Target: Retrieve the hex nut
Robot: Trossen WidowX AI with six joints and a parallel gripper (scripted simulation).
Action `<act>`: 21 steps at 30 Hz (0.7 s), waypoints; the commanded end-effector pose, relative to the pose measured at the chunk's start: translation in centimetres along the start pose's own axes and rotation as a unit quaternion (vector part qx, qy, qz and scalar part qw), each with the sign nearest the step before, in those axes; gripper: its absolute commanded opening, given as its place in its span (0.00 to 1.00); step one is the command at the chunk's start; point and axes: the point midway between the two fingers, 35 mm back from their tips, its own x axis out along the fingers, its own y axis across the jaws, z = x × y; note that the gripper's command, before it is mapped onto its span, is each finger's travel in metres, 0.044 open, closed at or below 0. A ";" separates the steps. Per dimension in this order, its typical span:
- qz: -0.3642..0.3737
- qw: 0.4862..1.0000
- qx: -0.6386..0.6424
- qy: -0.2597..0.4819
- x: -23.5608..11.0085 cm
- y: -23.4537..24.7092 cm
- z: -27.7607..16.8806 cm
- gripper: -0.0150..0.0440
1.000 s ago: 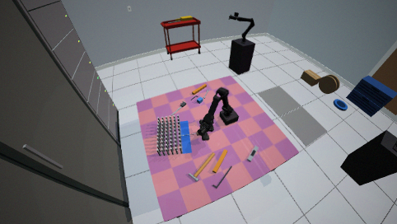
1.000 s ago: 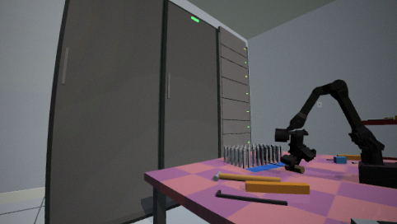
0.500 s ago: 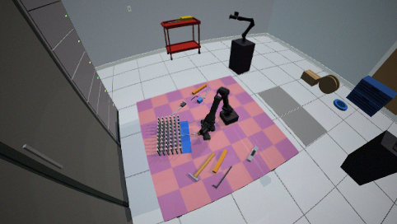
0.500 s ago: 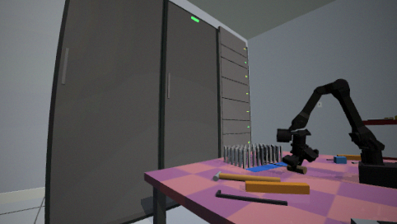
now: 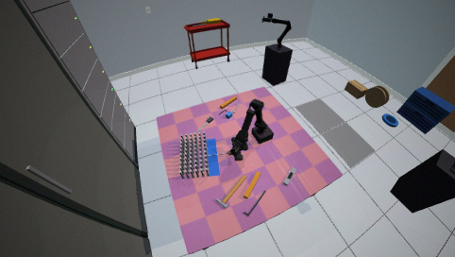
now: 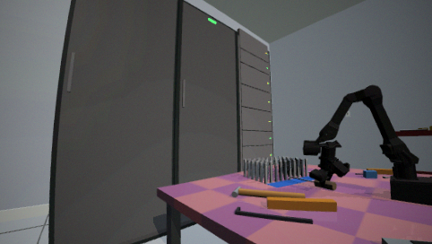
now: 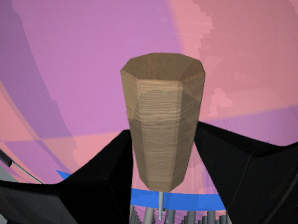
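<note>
My gripper (image 5: 236,153) (image 6: 326,178) (image 7: 162,132) is shut on the tan wooden handle (image 7: 162,112) of a hook tool, low over the checked table top just in front of the blue taped strip (image 5: 213,162) (image 6: 287,182) (image 7: 202,200). The tool's thin metal shaft (image 7: 160,203) (image 5: 220,155) points across the strip toward the field of standing grey spacers (image 5: 193,155) (image 6: 274,168). The spacers stand upright in rows. The hex nut is not visible among them.
A hammer (image 5: 232,191) (image 6: 269,193), an orange block (image 5: 252,184) (image 6: 301,204), a black L-shaped key (image 5: 255,203) (image 6: 273,216) and a grey piece (image 5: 289,176) lie on the near side. An orange bar (image 5: 228,102), a blue cube (image 5: 229,114) (image 6: 370,173) and a small tool (image 5: 206,123) lie behind the field.
</note>
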 end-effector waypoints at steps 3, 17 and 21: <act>0.003 1.000 0.000 0.002 -0.1 0.1 0.6 0.25; 0.003 1.000 0.000 0.002 -0.6 0.2 0.9 0.25; 0.003 1.000 0.000 0.002 -1.0 0.3 0.7 0.25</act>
